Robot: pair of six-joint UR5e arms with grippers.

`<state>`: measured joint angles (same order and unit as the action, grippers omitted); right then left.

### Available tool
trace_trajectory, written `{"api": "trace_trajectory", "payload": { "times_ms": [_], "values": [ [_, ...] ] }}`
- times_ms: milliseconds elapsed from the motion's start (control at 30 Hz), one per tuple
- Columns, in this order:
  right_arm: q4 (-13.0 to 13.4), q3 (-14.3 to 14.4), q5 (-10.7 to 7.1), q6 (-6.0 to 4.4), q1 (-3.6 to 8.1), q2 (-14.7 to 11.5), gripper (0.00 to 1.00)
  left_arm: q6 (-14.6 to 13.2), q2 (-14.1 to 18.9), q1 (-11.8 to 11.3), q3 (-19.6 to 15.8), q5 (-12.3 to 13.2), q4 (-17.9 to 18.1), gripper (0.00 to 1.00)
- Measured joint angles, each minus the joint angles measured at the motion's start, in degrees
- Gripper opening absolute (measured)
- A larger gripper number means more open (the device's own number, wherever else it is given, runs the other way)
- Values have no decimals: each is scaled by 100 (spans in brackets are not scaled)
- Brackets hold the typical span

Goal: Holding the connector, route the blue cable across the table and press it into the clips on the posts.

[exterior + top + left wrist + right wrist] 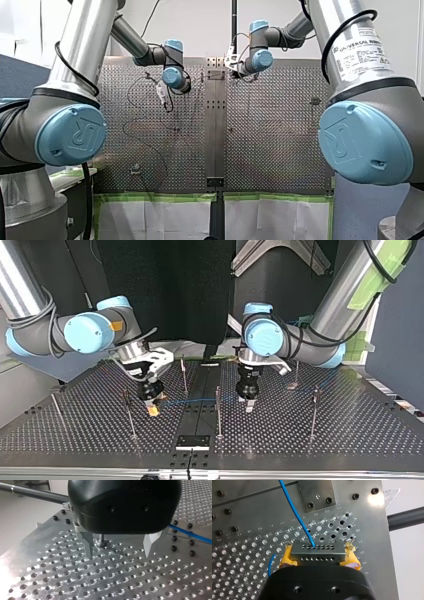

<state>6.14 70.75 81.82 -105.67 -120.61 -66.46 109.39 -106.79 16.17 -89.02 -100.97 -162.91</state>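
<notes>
Yellow-padded right claw (319, 558) clamps the grey slotted metal connector (317, 551), thin blue cable (294, 512) ahead; left claw (120, 548) gapes empty. Routing seems underway; next, reach a slim metal post (218, 410).

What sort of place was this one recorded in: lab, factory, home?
Probably a robotics lab bench: my left arm and my right arm reach over a perforated metal table fitted with thin posts, with a blue cable laid across it.
</notes>
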Motion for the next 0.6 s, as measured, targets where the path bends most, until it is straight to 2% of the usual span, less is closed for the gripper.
{"api": "trace_trajectory", "payload": {
  "times_ms": [200,600],
  "values": [
    [-29,0,-1,36,-28,-2,0,-9,136,126,-165,-29,-252,100],
    [-33,4,2,47,13,4,0,56,743,317,-748,75,-275,100]
  ]
}}
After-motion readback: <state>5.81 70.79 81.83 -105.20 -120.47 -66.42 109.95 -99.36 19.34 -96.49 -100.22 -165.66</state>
